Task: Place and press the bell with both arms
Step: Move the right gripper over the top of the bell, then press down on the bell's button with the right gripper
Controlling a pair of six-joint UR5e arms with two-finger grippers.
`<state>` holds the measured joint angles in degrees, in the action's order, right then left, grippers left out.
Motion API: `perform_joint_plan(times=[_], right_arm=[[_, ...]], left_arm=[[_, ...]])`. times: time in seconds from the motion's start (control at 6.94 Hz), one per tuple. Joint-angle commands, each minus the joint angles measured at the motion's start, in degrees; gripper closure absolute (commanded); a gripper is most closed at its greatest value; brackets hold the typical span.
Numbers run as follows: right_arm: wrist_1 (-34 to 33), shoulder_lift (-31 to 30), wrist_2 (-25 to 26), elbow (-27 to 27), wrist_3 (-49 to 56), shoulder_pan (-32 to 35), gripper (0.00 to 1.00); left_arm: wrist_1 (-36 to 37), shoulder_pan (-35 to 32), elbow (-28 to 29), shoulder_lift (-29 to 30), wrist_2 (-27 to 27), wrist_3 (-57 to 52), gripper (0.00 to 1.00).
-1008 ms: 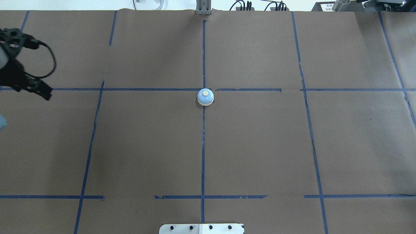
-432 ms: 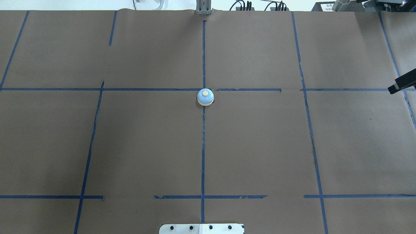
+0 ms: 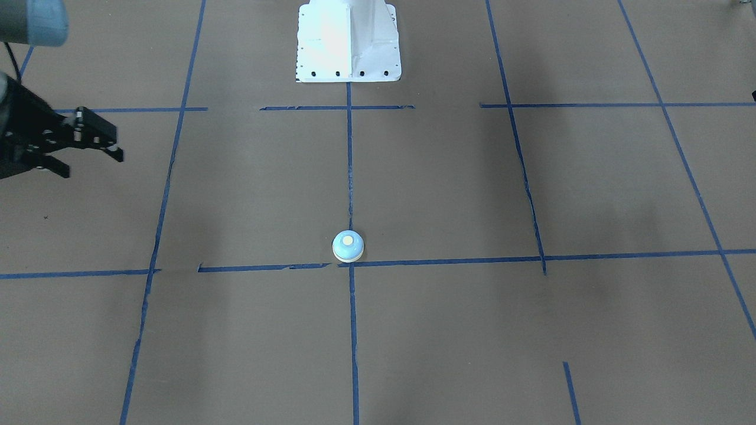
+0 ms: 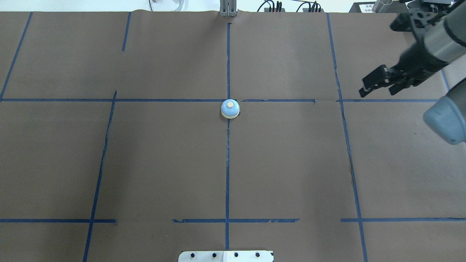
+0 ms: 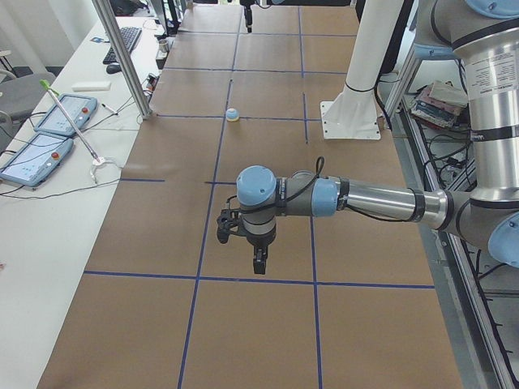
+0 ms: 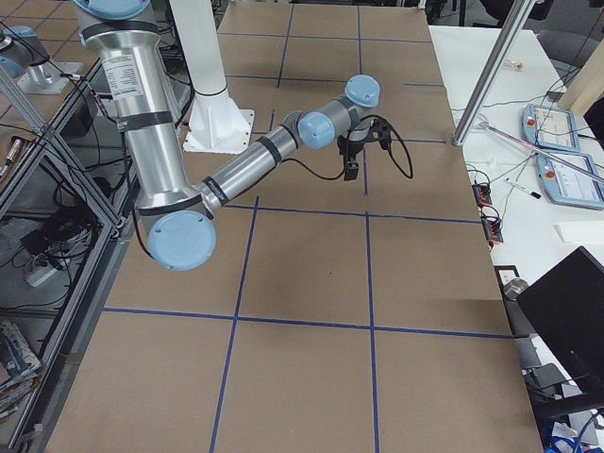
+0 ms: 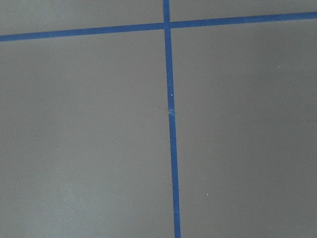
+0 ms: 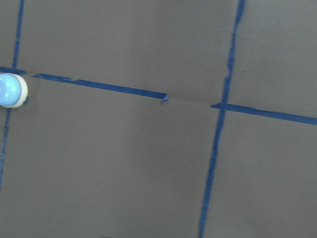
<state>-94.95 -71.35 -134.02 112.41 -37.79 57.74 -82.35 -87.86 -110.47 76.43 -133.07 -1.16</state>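
Observation:
The small light-blue bell [image 4: 230, 108] with its cream button stands upright at the crossing of the blue tape lines in the table's middle. It also shows in the front view [image 3: 348, 246], the left side view [image 5: 232, 114] and at the left edge of the right wrist view [image 8: 10, 90]. My right gripper [image 4: 376, 92] hangs open and empty above the table, far to the right of the bell; the front view [image 3: 91, 164] shows its fingers spread. My left gripper [image 5: 258, 261] shows only in the left side view, pointing down far from the bell; I cannot tell whether it is open.
Brown paper with a blue tape grid [image 4: 227, 163] covers the table. The white bolted pedestal [image 3: 348, 41] stands at the robot's side. A metal post [image 4: 228, 9] stands at the far edge. A side table with tablets [image 5: 49, 121] lies beyond it.
The left gripper has left the overhead view past its left edge. The right arm has come in from the right edge and moved left toward the bell. The bell has not moved.

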Motion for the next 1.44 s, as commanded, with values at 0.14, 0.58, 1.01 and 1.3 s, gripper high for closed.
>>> perform_joint_plan(times=[0.14, 0.58, 1.01, 1.3], right_arm=[[0.21, 19.51, 15.53, -12.85, -15.49, -15.08, 0.00], [0.47, 37.38, 22.31, -35.97, -20.21, -18.72, 0.73], [14.07, 41.64, 22.49, -50.68, -24.68, -19.59, 1.00], [13.75, 42.00, 22.05, -50.45, -24.78, -20.56, 1.00]], left_arm=[[0.00, -0.20, 0.17, -0.14, -0.96, -0.16, 0.00], [0.00, -0.20, 0.17, -0.05, -0.96, 0.19, 0.00], [0.00, -0.11, -0.01, 0.04, -1.05, 0.19, 0.00], [0.00, -0.11, -0.01, 0.04, -1.05, 0.28, 0.00]])
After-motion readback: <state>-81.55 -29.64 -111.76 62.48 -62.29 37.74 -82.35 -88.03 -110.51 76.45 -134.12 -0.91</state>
